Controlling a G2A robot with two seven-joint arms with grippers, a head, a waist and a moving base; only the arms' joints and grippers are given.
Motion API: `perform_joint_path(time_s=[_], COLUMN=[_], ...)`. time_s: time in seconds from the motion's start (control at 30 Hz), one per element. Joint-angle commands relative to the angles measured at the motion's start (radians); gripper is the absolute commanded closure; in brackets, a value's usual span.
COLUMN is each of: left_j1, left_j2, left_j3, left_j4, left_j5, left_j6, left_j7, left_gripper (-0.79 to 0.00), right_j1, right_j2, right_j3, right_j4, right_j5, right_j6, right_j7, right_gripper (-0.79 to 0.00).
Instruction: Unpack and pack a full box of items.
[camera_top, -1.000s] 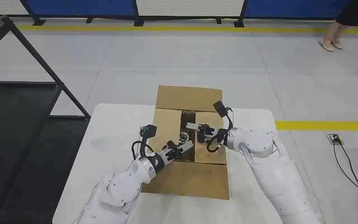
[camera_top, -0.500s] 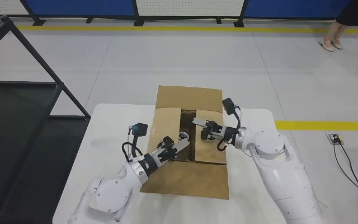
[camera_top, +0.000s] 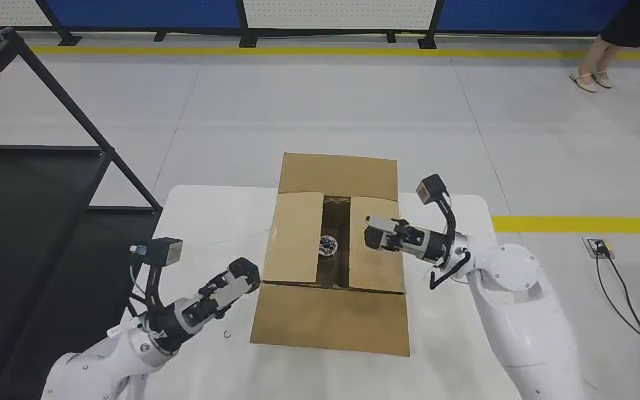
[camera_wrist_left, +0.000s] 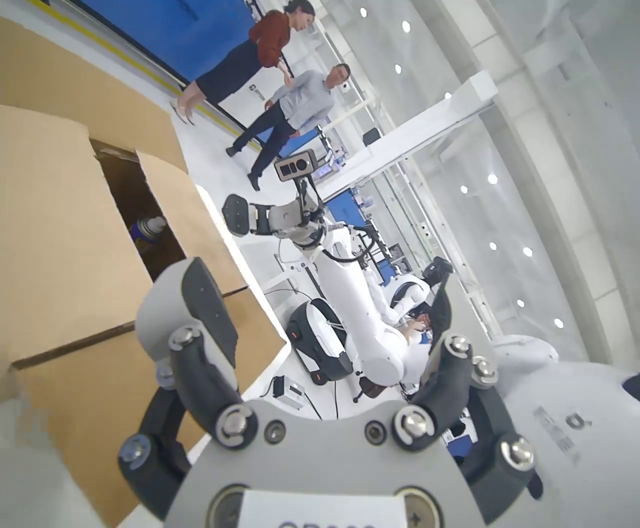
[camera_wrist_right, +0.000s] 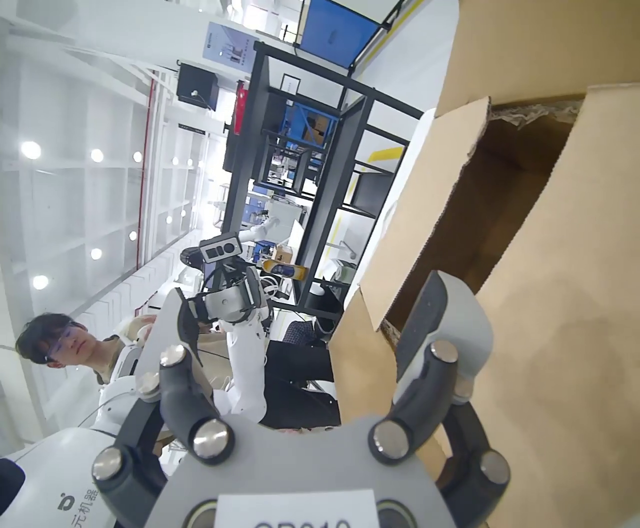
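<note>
Left gripper (camera_top: 240, 275) hangs off the box (camera_top: 330, 320), spread wide and empty, with the slot (camera_top: 337, 265) at its two o'clock. That slot runs twelve to six, a can (camera_top: 327, 243) showing inside. Right gripper (camera_top: 375, 236), also spread, sits nearer, slot at its nine. White table (camera_top: 200, 220); black rack (camera_top: 60, 180) at nine.

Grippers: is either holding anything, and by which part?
Nothing is held. The left gripper is open beside the box; the right gripper is open over a flap.
</note>
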Motion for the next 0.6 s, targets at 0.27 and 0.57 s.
perform_joint_path(time_s=[0.27, 0.57], left_j1=[0.036, 0.039], left_j2=[0.015, 0.015], left_j3=[-0.105, -0.096], left_j4=[0.042, 0.036], left_j5=[-0.123, -0.128], left_j6=[-0.042, -0.029], left_j7=[-0.127, -0.119], left_gripper=[-0.785, -0.785], right_j1=[0.027, 0.036], right_j2=[0.002, -0.002], right_j3=[0.001, -0.004], right_j4=[0.049, 0.091], right_j5=[0.037, 0.060], right_j6=[-0.019, -0.001], right_j7=[0.042, -0.023], right_gripper=[-0.785, -0.785])
